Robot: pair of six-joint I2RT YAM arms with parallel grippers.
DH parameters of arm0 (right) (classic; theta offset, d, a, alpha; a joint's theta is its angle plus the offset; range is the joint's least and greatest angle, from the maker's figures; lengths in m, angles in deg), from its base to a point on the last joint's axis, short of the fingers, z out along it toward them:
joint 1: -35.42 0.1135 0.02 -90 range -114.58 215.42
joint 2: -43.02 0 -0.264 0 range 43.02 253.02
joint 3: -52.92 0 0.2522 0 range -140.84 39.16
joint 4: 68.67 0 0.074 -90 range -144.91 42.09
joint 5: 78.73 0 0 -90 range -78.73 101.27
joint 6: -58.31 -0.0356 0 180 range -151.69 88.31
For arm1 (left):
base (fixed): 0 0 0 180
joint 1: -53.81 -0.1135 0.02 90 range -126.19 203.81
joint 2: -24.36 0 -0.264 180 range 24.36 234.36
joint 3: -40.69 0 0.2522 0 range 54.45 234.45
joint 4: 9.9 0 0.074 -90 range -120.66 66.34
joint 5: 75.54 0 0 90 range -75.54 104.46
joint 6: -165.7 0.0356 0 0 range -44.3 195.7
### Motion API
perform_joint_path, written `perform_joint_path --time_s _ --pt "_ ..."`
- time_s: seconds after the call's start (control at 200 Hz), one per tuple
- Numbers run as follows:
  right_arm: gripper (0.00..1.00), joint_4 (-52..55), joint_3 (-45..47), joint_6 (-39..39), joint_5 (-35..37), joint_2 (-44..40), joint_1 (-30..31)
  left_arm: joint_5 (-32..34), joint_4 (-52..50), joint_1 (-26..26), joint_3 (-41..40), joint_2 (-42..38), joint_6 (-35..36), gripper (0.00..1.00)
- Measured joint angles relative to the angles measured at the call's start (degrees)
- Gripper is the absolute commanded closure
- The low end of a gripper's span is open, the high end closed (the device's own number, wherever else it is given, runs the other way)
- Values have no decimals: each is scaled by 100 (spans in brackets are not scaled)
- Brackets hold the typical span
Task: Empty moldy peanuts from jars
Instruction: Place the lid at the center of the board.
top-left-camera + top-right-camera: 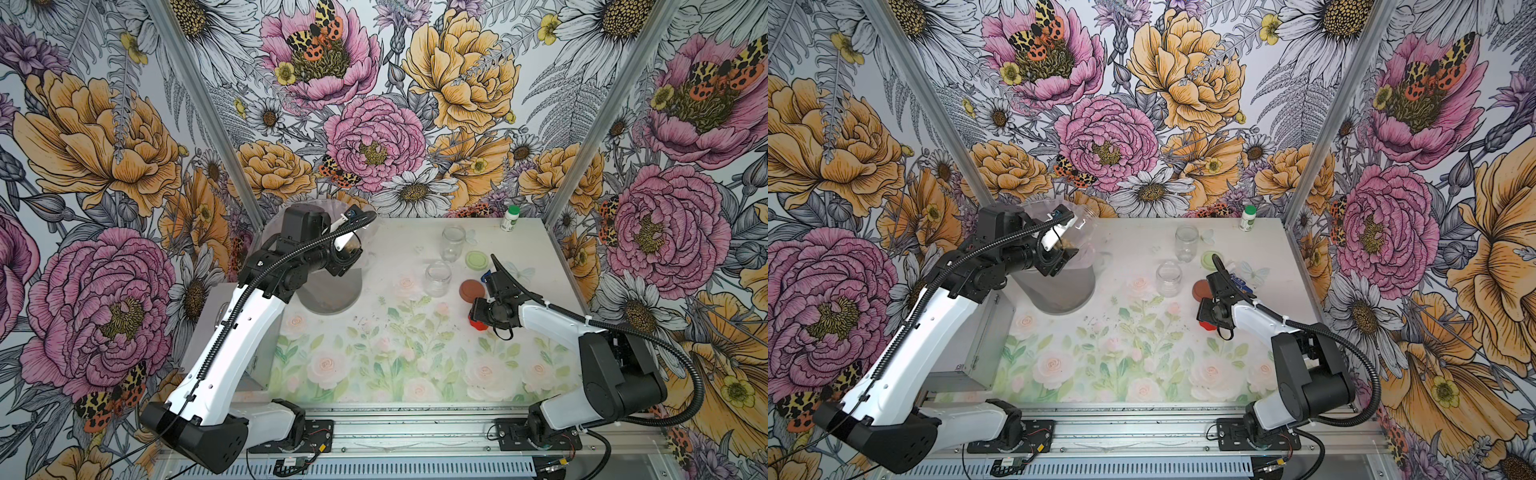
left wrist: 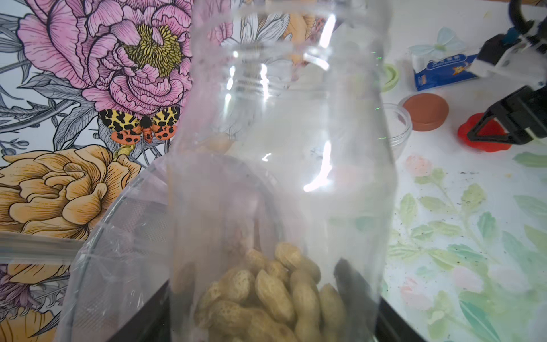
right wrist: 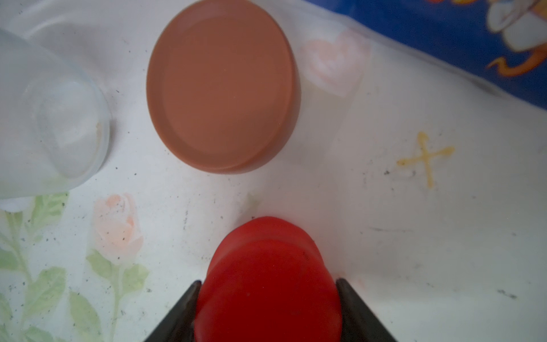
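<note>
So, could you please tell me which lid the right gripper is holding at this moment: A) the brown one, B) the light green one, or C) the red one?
C: the right wrist view shows the red lid clamped between the jaws of the right gripper, while the brown lid and the green lid lie free on the table.

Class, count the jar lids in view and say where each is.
3. Green lid farthest back on the table, brown lid before it, red lid nearest, gripped by the right pincer.
</note>
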Motion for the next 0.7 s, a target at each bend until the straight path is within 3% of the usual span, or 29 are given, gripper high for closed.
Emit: perform_joint_path --time_s 0.075,0.185,0.475,0.7 --pt "18 11 37 -48 0 20 0 44 -87 -131 0 -4 37 77" --pt "14 87 190 -94 44 24 -11 83 -170 -382 2 -7 83 77" --pt "10 136 308 -90 151 -109 -9 433 -699 -984 522 -15 450 76" --pt "10 177 310 -85 238 -114 -9 1408 -1019 -1119 925 267 933 75"
